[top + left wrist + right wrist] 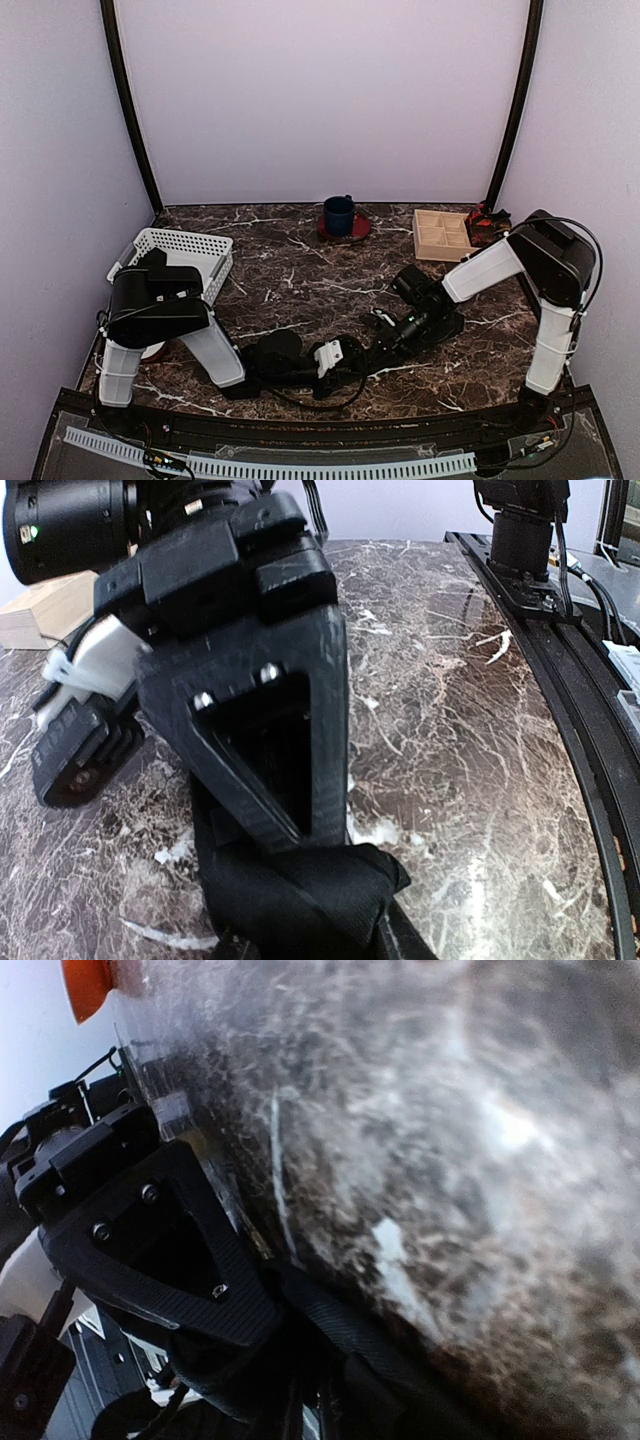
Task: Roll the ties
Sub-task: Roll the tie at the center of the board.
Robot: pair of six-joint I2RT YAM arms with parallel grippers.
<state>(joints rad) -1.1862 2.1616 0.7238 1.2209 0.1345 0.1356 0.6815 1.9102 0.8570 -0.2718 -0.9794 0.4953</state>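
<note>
Near the front edge of the table, a bunched black tie is between the left gripper's closing fingers. The right gripper, just beside it, is nearly closed. Farther back, a white basket is seen.

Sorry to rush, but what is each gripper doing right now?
Left gripper: closing on the tie.
Right gripper: against the tie, nearly closed.
</note>
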